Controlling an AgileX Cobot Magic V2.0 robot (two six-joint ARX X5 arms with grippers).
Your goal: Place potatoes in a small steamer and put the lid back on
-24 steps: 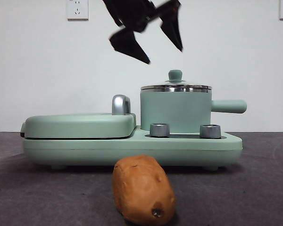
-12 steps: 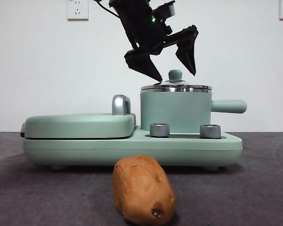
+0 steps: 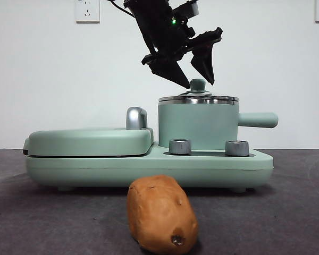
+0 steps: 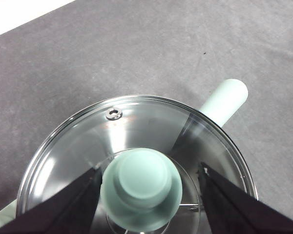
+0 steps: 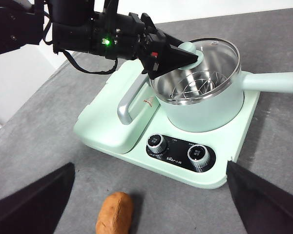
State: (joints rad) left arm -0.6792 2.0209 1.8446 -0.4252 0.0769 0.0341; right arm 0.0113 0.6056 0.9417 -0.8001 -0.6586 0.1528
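The potato lies on the grey worktop in front of the cooker base, well apart from the small steamer. The lid sits on the steamer; the left gripper hangs just over the knob, jaws apart on either side. The right gripper waits high, jaws apart.

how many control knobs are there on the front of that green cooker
2. Both sit on the cooker base in front of the small steamer: one knob below the pot's middle, the other knob further toward the handle side. The right wrist view shows the same pair; none looks hidden.
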